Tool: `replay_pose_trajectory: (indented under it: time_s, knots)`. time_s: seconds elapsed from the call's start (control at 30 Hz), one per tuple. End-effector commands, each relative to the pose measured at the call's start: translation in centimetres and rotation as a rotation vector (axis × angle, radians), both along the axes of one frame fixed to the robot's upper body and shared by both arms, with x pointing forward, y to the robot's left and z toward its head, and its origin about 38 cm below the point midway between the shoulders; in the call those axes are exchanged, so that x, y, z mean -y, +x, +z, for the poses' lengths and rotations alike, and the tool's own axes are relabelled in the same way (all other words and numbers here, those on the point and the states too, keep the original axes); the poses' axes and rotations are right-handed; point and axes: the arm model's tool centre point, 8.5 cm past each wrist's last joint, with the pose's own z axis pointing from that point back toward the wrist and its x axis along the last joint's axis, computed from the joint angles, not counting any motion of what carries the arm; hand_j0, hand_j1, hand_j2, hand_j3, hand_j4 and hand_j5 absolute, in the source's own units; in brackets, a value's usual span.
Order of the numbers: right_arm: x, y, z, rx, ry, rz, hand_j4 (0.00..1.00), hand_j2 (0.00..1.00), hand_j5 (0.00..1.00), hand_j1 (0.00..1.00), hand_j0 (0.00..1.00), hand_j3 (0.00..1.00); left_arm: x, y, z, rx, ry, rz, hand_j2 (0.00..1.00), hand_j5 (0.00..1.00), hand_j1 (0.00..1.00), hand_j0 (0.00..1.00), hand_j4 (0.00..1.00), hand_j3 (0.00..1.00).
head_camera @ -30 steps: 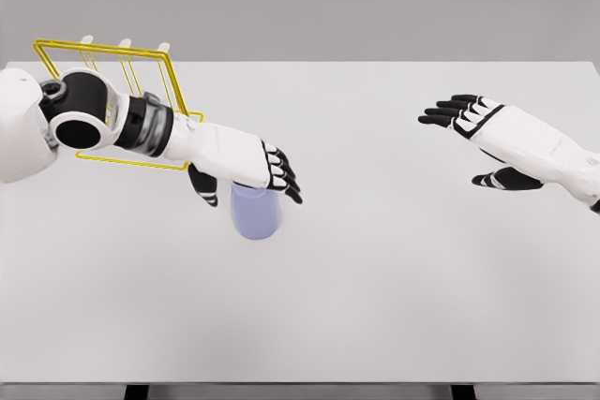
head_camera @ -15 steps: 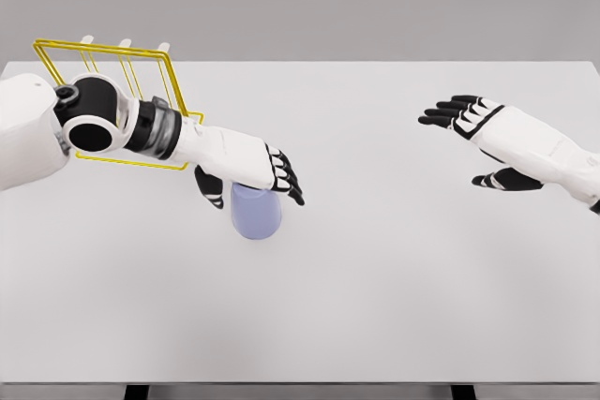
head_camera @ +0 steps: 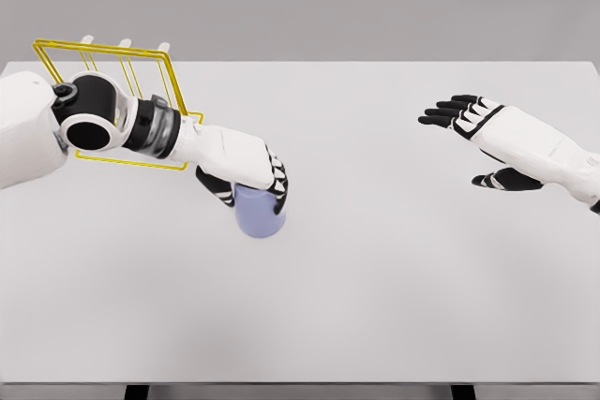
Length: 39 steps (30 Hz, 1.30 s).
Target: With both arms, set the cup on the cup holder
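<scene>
Head view shows a white worktop (head_camera: pixel 394 278) filling most of the frame, grey wall behind it. The cup (head_camera: pixel 259 213), pale blue, stands upright on the worktop left of centre. The left hand (head_camera: pixel 246 178) sits over the cup's top, its dark fingers (head_camera: pixel 278 185) curled down on the cup's right side and the thumb (head_camera: pixel 216 185) against its left side, so the hand is grasping the cup. The left arm (head_camera: pixel 112 124) runs from the frame's left edge across to that hand, its black and white joint lying in front of the holder (head_camera: pixel 173 77), a yellow wire rack with pale pegs at the upper left of the frame, near the worktop's back edge. The arm hides part of the holder's frame. Cup and holder are apart, the cup lower and to the right of it. The right hand (head_camera: pixel 473 138) hovers at the right of the frame above the worktop, well apart from the cup, its fingers stretched out toward the left and its thumb hanging below, holding nothing.
</scene>
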Motion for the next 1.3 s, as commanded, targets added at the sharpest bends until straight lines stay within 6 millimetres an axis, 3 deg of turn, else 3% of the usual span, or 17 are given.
replay_pose_trajectory:
  time_s: [0.0,0.23,0.53,0.97,1.27]
  knots:
    - [0.0,0.0,0.1,-0.001,0.007,-0.001,1.00,1.00,1.00,1.00,1.00,1.00,0.1,-0.1,0.2,-0.004,-0.008,0.000,0.52,0.52,0.52,0.52,0.52,0.52]
    - [0.0,0.0,0.0,-0.002,0.007,0.000,1.00,1.00,1.00,1.00,1.00,1.00,-0.1,-0.4,1.1,0.008,-0.024,-0.032,0.52,0.52,0.52,0.52,0.52,0.52]
    - [0.0,0.0,0.1,-0.001,0.006,0.001,1.00,1.00,1.00,1.00,1.00,1.00,-2.4,-2.6,4.2,0.065,-0.053,-0.048,0.52,0.52,0.52,0.52,0.52,0.52]
    - [-0.2,0.0,0.0,-0.004,0.006,0.005,1.00,1.00,1.00,1.00,1.00,1.00,-5.0,-2.8,9.2,0.137,-0.140,0.005,0.52,0.52,0.52,0.52,0.52,0.52]
    - [-0.2,0.0,-0.1,-0.004,0.009,0.005,1.00,1.00,1.00,1.00,1.00,1.00,-7.0,-2.8,11.4,0.159,-0.180,0.057,0.52,0.52,0.52,0.52,0.52,0.52]
